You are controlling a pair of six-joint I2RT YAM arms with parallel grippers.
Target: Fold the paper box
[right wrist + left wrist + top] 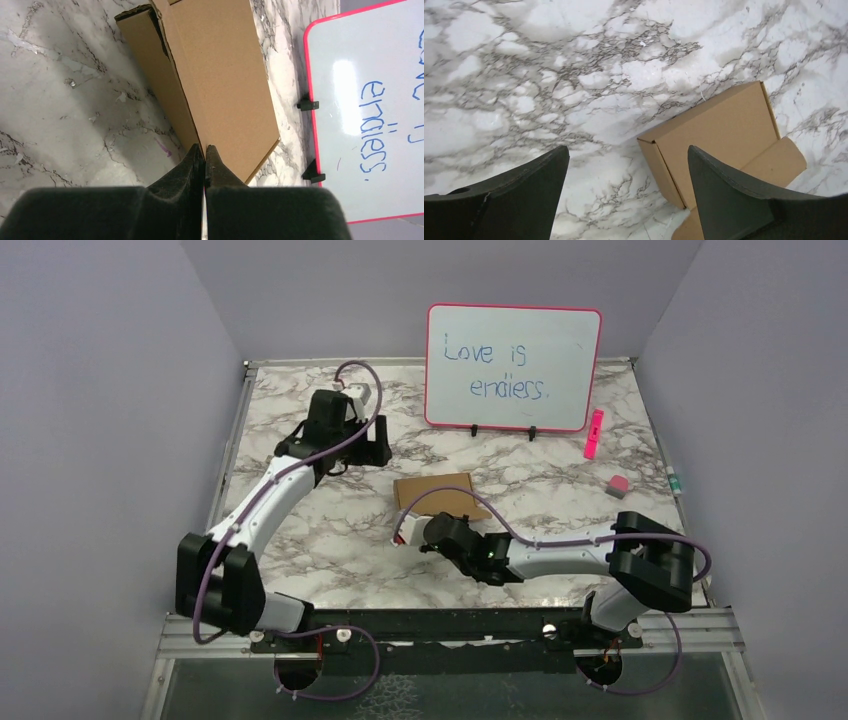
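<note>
A: Marble table (300, 540), with the paper box (440, 490) at its middle, before the whiteboard (513, 365).

B: And the claws?

A: The left gripper (628, 150) hangs spread wide and empty beside the box. The right gripper (205, 146) is pressed closed at the box's near edge; whether it pinches cardboard is unclear.

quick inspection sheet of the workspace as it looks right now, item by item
surface: grey-veined marble-pattern table
job's things: paper box, brown cardboard, side walls up, mid-table
clutter: whiteboard standing at back; pink marker, pink eraser and small green item to the right
grippers: left gripper open, above bare marble beside the box; right gripper shut, tips at the box's edge, pinch on cardboard unclear
cables: purple cables loop along both arms
surroundings: plain lilac walls on three sides
</note>
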